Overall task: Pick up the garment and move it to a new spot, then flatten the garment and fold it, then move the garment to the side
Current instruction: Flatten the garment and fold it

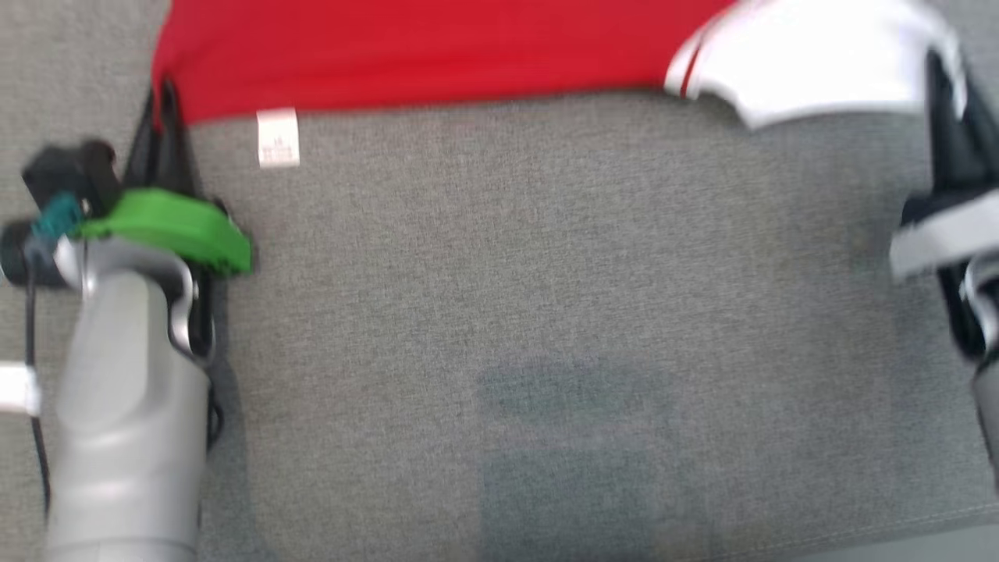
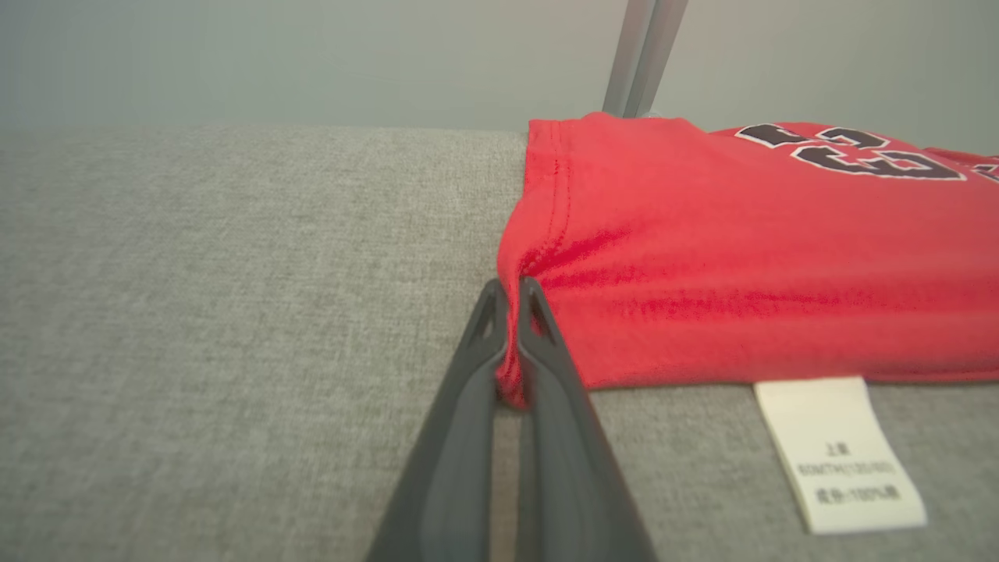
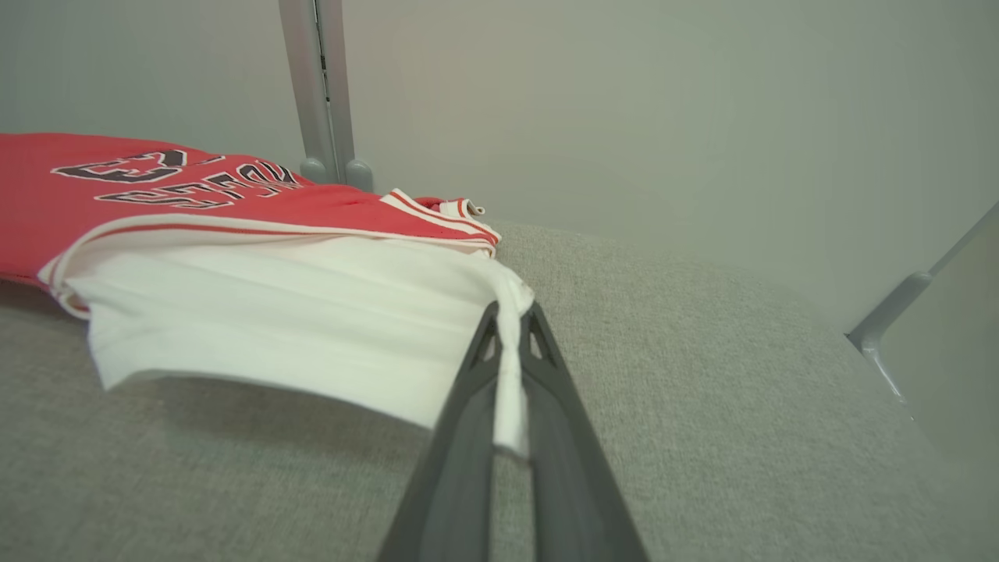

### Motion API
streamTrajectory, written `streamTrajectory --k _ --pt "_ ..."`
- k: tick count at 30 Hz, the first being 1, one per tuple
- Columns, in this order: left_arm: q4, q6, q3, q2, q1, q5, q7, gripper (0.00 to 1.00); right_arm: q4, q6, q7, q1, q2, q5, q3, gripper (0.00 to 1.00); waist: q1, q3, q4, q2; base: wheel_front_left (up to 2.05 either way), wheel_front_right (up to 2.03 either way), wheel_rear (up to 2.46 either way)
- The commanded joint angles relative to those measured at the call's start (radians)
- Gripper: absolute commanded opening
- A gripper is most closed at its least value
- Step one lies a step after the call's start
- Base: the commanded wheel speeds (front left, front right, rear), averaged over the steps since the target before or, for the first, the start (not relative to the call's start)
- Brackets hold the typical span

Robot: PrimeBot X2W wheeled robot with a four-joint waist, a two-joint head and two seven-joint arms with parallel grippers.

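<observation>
The garment (image 1: 421, 55) is a red jersey with a white sleeve (image 1: 812, 62), lying along the far side of the grey cloth surface. My left gripper (image 1: 165, 97) is shut on the red hem corner (image 2: 511, 343) at the left. Black lettering (image 2: 851, 152) shows on the red cloth, and a white care label (image 2: 839, 453) hangs from its near edge. My right gripper (image 3: 511, 328) is shut on the edge of the white sleeve (image 3: 312, 312), which is lifted slightly off the surface. The right gripper (image 1: 948, 94) stands at the far right of the head view.
Grey fabric surface (image 1: 546, 328) spreads across the near side. A grey metal post (image 3: 320, 94) rises behind the garment against a pale wall. Another grey bar (image 3: 905, 297) slants at the surface's right edge.
</observation>
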Motion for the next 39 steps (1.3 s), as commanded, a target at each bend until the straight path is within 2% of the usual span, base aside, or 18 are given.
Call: streamTrajectory --k 1,7,19,33,36,39 --pt "0.065 0.014 0.022 -0.006 0.160 -0.018 0.019 0.00 -0.001 -0.006 -0.003 0.056 -0.011 0.012 -0.034 0.00 0.0001 -0.121 0.004 -0.0001 0.00 0.00 0.00" --pt "0.078 0.012 0.061 -0.046 0.391 -0.018 0.024 0.00 0.016 -0.009 -0.003 0.313 0.040 0.027 -0.061 0.00 0.0001 -0.272 -0.008 -0.0001 0.00 0.00 0.00" --pt "0.090 0.018 0.078 -0.073 0.730 -0.028 0.028 0.00 0.095 -0.009 -0.003 0.626 0.107 0.013 -0.063 0.00 0.0001 -0.548 -0.022 -0.0001 0.00 0.00 0.00" --pt "0.040 0.051 -0.027 -0.075 0.932 -0.111 0.026 0.00 0.086 -0.007 -0.003 0.823 0.116 0.035 -0.032 0.00 0.0001 -0.628 0.026 -0.0001 0.00 0.00 0.00" --pt "-0.021 0.036 -0.024 -0.074 0.942 -0.103 0.019 0.00 0.043 -0.005 -0.004 0.839 0.121 0.044 -0.025 0.00 0.0001 -0.629 0.034 -0.0001 0.00 0.00 0.00" --pt "-0.141 0.010 -0.012 -0.074 0.923 -0.059 0.011 0.00 -0.010 -0.005 -0.004 0.815 0.120 0.056 -0.017 0.00 0.0001 -0.620 0.041 -0.0001 0.00 0.00 0.00"
